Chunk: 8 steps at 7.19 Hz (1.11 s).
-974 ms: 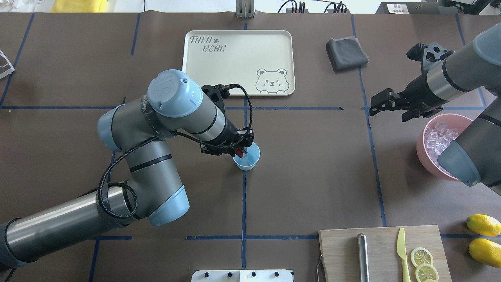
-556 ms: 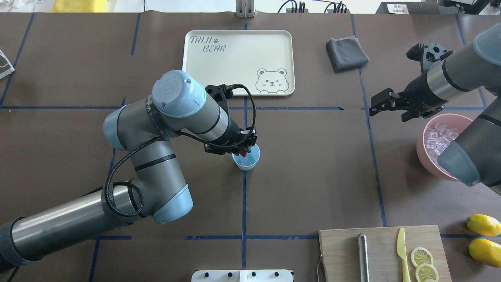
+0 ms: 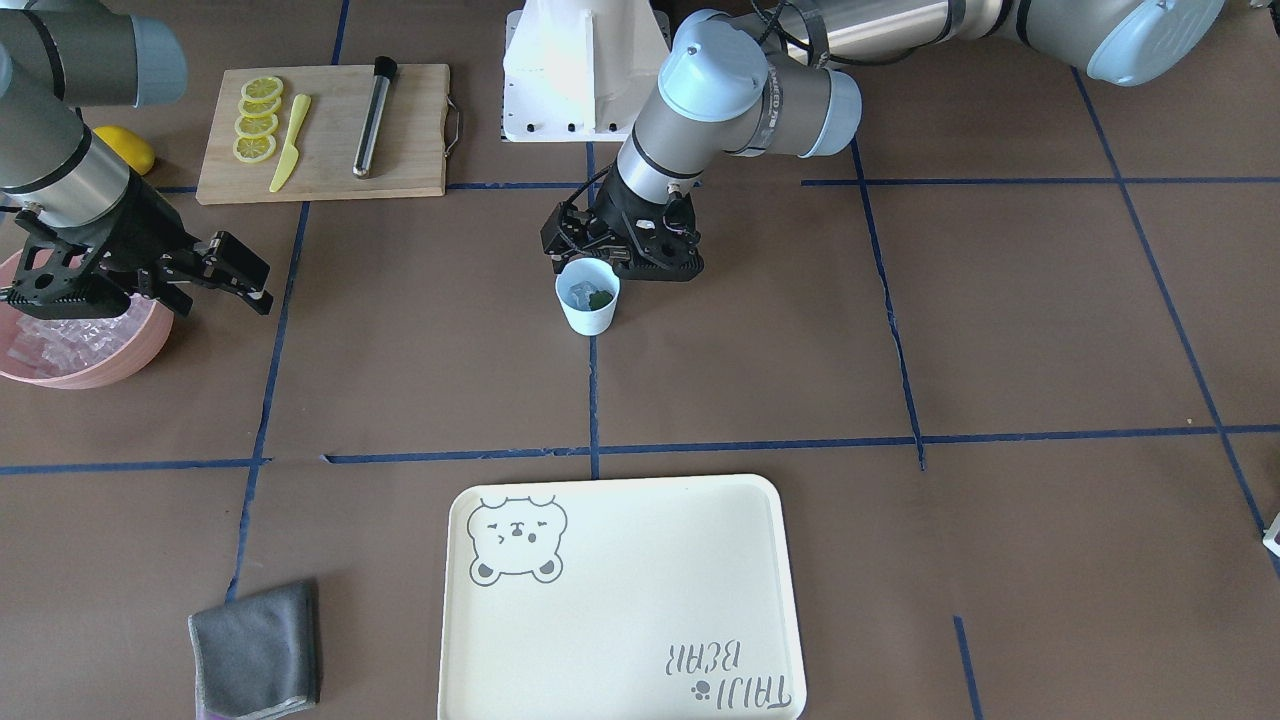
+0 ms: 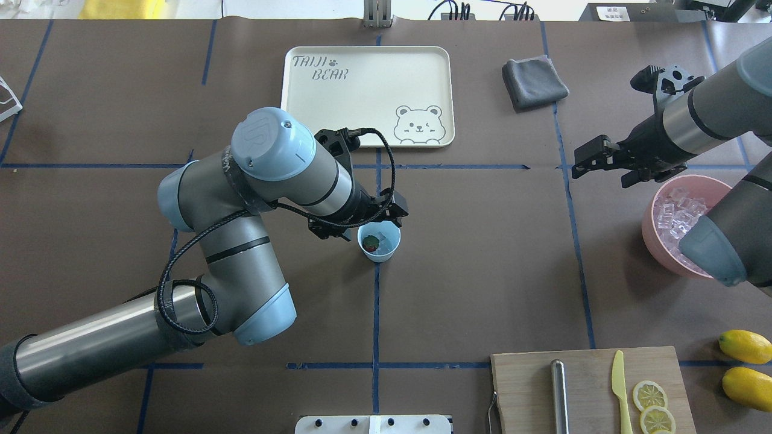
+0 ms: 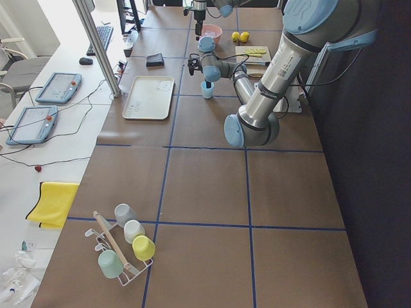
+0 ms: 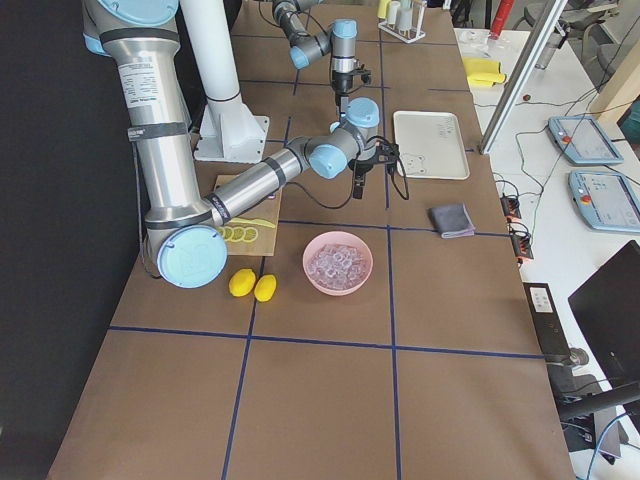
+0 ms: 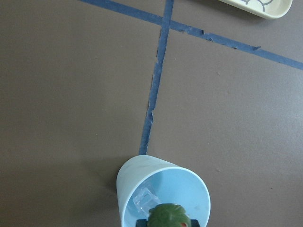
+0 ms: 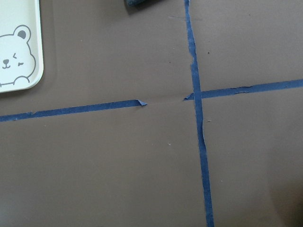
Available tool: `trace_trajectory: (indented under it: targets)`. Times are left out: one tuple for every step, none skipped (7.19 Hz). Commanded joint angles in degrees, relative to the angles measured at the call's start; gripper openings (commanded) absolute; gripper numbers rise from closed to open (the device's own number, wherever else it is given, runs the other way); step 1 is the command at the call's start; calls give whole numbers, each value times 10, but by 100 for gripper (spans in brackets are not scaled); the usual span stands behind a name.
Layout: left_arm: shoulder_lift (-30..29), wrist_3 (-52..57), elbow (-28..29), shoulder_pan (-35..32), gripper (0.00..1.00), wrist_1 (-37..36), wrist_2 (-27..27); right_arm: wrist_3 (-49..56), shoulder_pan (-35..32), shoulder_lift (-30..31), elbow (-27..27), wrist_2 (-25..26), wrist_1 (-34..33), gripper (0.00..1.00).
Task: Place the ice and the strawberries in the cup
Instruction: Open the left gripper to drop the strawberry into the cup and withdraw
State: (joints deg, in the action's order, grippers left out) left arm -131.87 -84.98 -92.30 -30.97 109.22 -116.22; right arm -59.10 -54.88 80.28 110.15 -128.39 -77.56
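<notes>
Pale blue cup (image 4: 391, 246) mid-table, containing red strawberry (image 4: 371, 243) and clear ice cube (image 7: 144, 201). Elbow sharply bent, left gripper (image 4: 373, 224) hovering just over rim, jaws spread, empty. Well apart, right gripper (image 4: 584, 160) beside pink bowl (image 4: 646, 226), apparently parted, empty.

Left arm (image 4: 241, 241) and right arm (image 4: 711, 114) same build: brushed silver-grey tubes between dark grey cylindrical housings, thin black bands at the seams, each housing closed by a rounded pale blue cap (image 4: 272, 143); that cap carries an embossed UR mark and a few small screws, with white lettering beside it too small to read. Black braided cable (image 4: 181, 283) loops loosely along the left arm toward a black block at the wrist. Left end effector (image 4: 365, 222) and right end effector (image 4: 606, 166) matte black, angular, open linkage frames; white pedestal (image 3: 585, 70) with dark bolts along its foot.
</notes>
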Motion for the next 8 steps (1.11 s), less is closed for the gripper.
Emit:
trace_trajectory:
  targets:
    - [44, 4, -44, -17, 99, -27, -1, 71, -56, 30, -2, -41, -6, 99]
    - [88, 22, -80, -28, 99, -50, -1, 146, -96, 49, -12, -42, -10, 99]
    - [117, 100, -117, -49, 99, -111, -5, 222, -127, 58, -38, -46, -10, 99]
    - [133, 189, -163, -68, 99, -198, -4, 301, -162, 60, -74, -56, -10, 99]
    - [173, 285, -227, -100, 99, -282, -5, 381, -202, 60, -111, -63, -20, 99]
    - [235, 393, -292, -131, 99, -343, -5, 486, -237, 54, -135, -64, -69, 99]
    - [311, 485, -335, -165, 99, -357, -7, 559, -260, 38, -143, -57, -124, 99]
    - [379, 583, -350, -227, 99, -353, -17, 609, -280, 37, -149, -56, -151, 99]
